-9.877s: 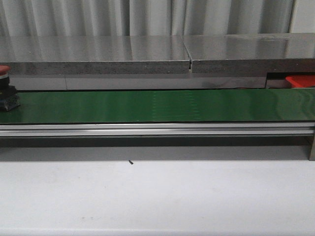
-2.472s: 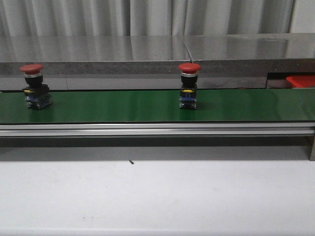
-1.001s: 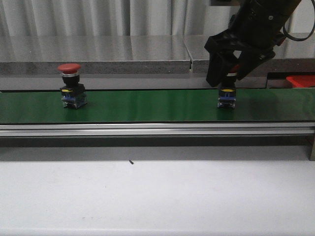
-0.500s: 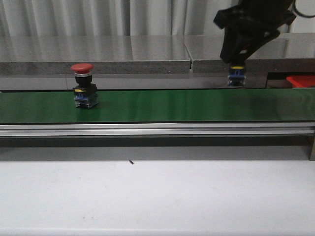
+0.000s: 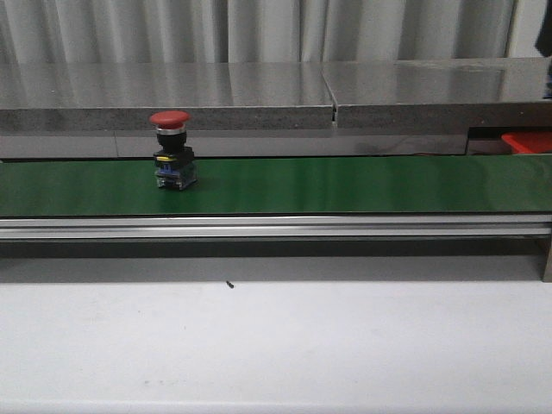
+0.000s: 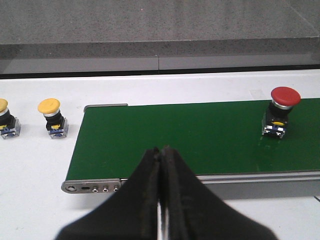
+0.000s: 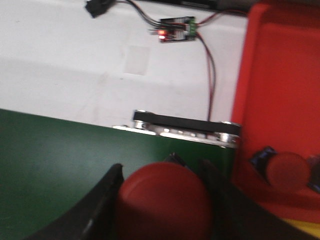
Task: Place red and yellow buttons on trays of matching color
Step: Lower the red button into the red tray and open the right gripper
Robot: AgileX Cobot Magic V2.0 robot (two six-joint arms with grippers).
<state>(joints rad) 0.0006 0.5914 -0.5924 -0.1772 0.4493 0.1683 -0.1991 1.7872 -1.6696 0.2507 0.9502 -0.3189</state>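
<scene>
My right gripper (image 7: 161,169) is shut on a red button (image 7: 162,202), held above the end of the green belt (image 7: 60,160) and beside the red tray (image 7: 265,75). A second red button (image 7: 286,170) lies in that tray. In the front view only a corner of the red tray (image 5: 528,141) shows at the right edge, and a third red button (image 5: 172,147) stands on the belt left of centre. My left gripper (image 6: 161,150) is shut on nothing, hovering before the belt's other end. Two yellow buttons (image 6: 51,116) (image 6: 4,120) stand on the white table. The edge of a yellow tray is in view.
A small circuit board (image 7: 175,29) with red and black wires lies on the white table past the belt's end roller (image 7: 185,125). A grey stone shelf (image 5: 259,95) runs behind the belt, and an aluminium rail (image 5: 259,226) runs along its front.
My right gripper has lifted one red button off the belt and carried it up and right, out of the front view. The other red button has ridden rightward along the belt.
</scene>
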